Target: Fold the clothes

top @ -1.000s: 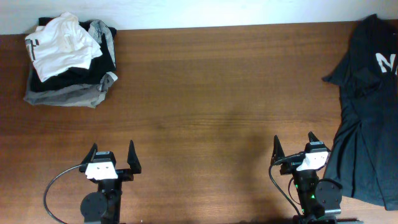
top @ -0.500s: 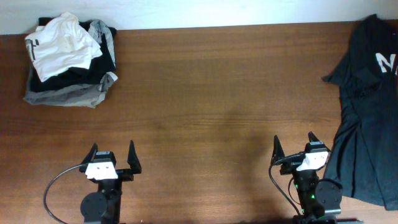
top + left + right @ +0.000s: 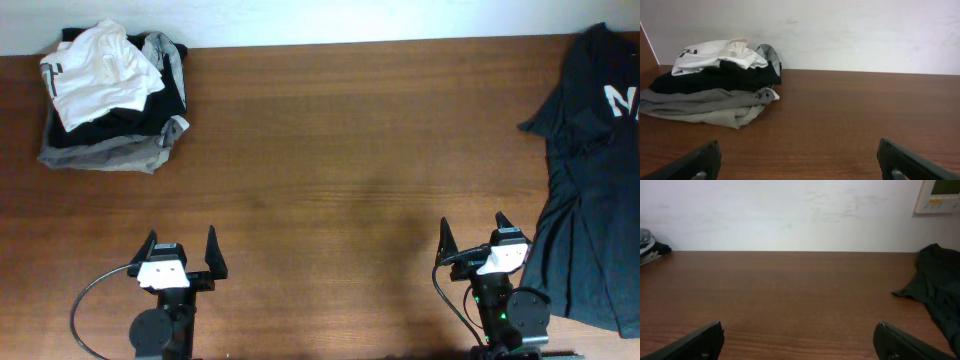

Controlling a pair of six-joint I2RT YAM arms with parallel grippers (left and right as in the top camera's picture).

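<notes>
The white T-shirt is lying crumpled on top of a pile of dark and grey clothes at the far left of the table. It is looking wrinkled, so I think the folding is not yet starting. The left gripper and right gripper are sitting at the near edge, both spread wide and holding nothing. A dark shirt is lying at the right.

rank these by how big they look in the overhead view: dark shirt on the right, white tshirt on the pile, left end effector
1. dark shirt: largest, even though the frame edge cuts it off
2. white t-shirt: bunched on top of the pile
3. left end effector: smallest, though it may sit nearer the camera
</notes>
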